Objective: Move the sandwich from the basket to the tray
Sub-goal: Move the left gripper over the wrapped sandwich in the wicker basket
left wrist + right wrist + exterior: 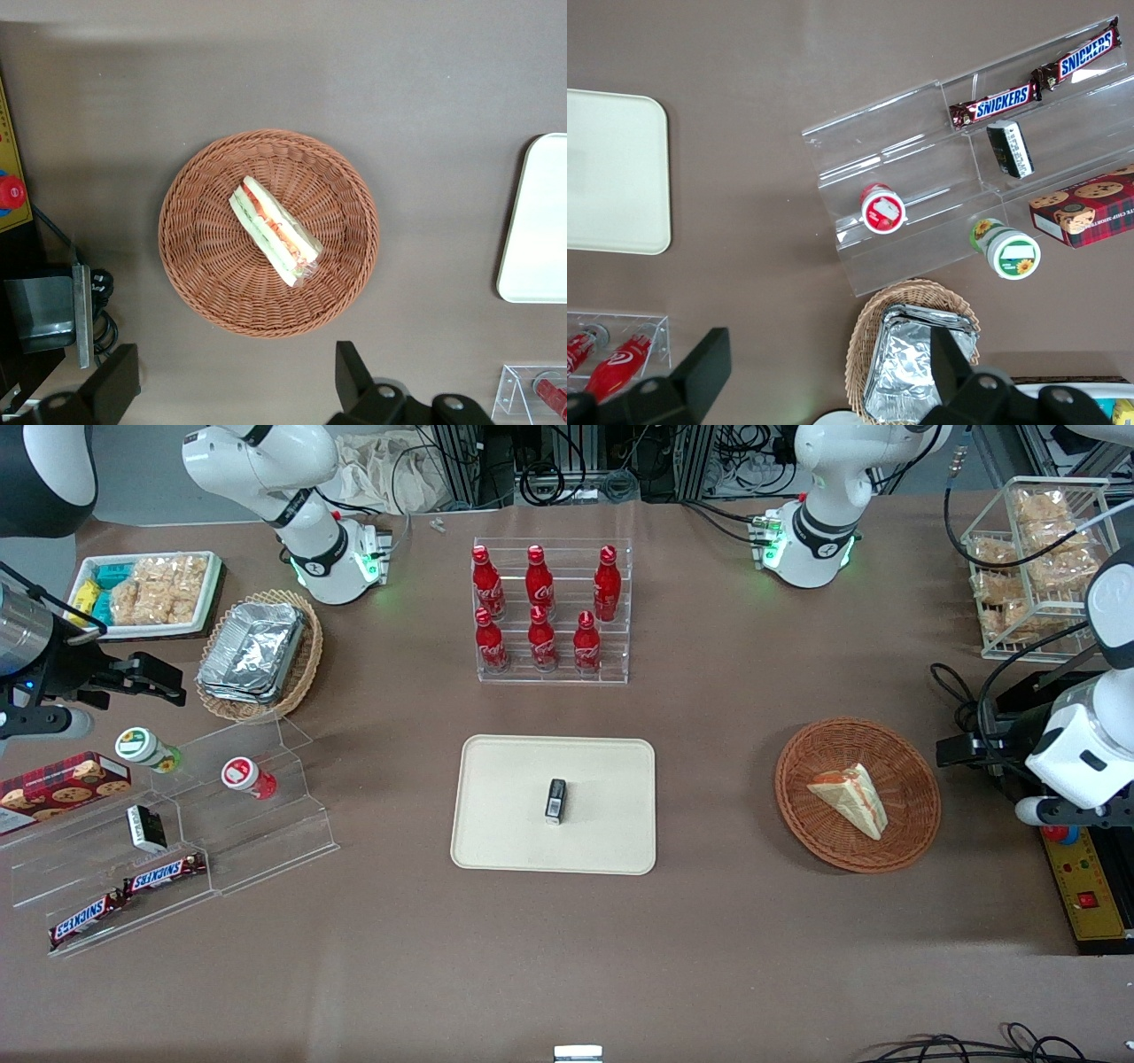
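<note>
The sandwich (850, 797), a pale wedge with an orange-red filling edge, lies in the round reddish-brown basket (917, 824) toward the working arm's end of the table. The cream tray (505, 806) lies at the table's middle, with a small black object (555, 800) on it. My left gripper (974, 746) hangs high beside the basket. In the left wrist view its black fingers (354, 376) stand wide apart and empty, the gripper (232, 381) clear of the basket (204, 266) and the sandwich (273, 230). The tray's edge (540, 221) shows there too.
An acrylic rack of red bottles (549, 615) stands farther from the front camera than the tray. A yellow control box (1085, 890) and cables lie beside the basket. A white wire rack of snacks (1032, 567) stands at the working arm's end. Acrylic shelves (177, 841) hold snacks at the parked arm's end.
</note>
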